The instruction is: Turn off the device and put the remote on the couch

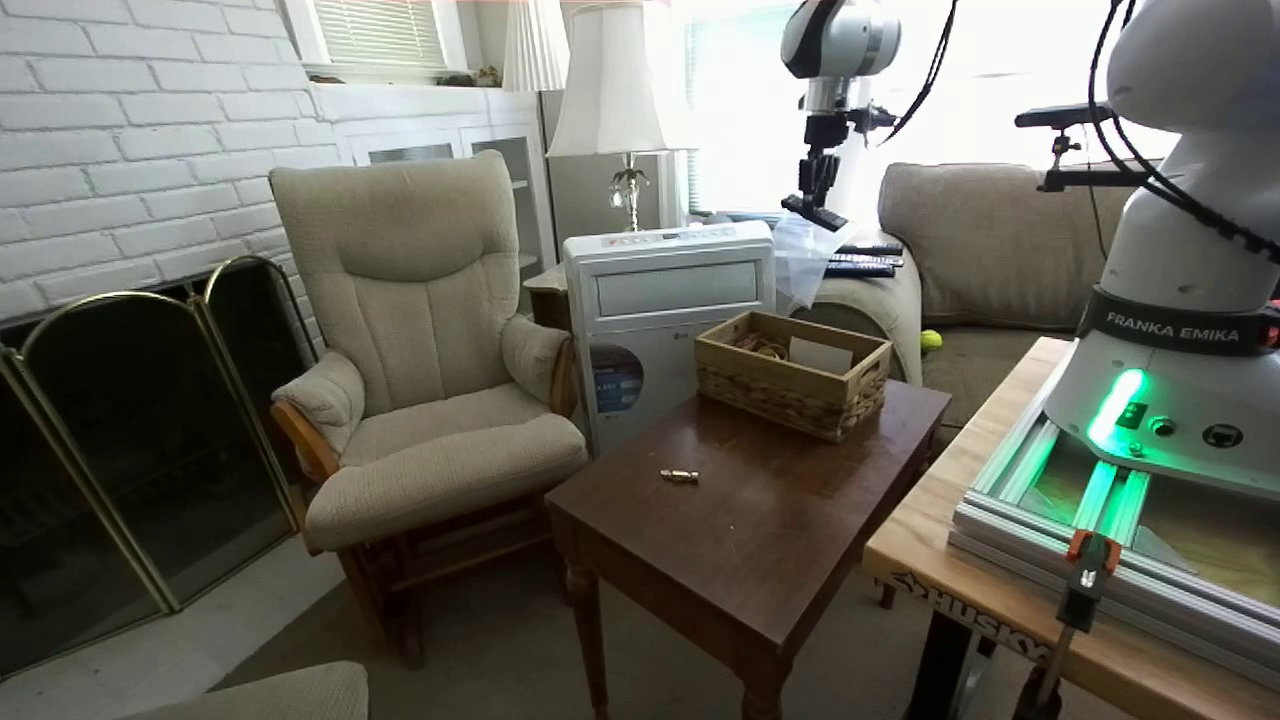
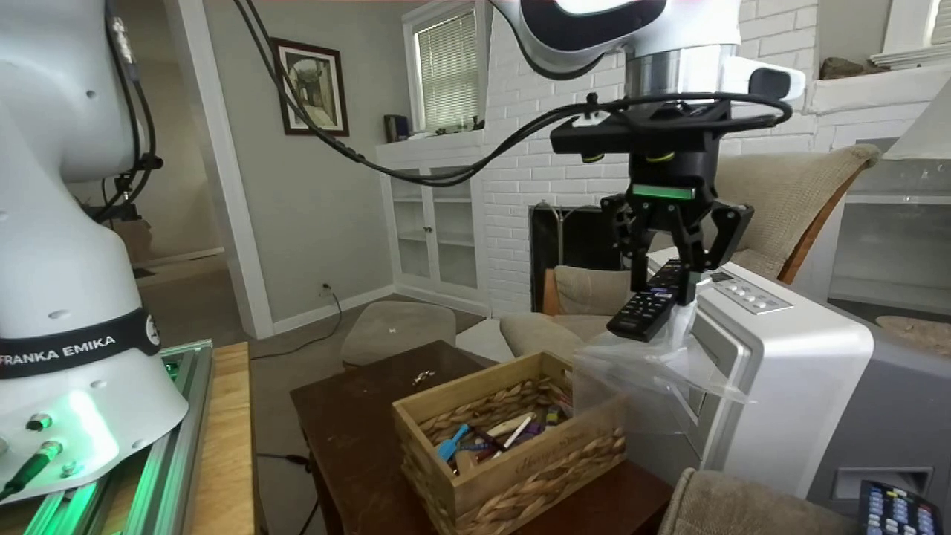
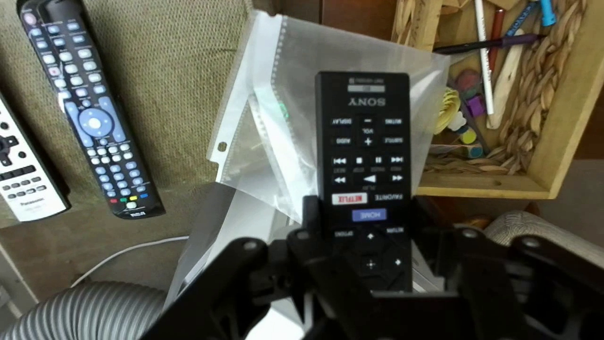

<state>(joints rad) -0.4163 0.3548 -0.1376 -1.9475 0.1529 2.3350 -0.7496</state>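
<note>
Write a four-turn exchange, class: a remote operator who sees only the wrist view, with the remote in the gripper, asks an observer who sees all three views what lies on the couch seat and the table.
Operator: My wrist view shows the remote in the gripper and two more remotes on the armrest. What lies past it, out of my sight?
Observer: An exterior view shows a yellow-green ball on the seat of the couch, by the armrest.
Operator: And on the table, apart from the basket?
Observer: In both exterior views, a small brass-coloured piece lies there.
</note>
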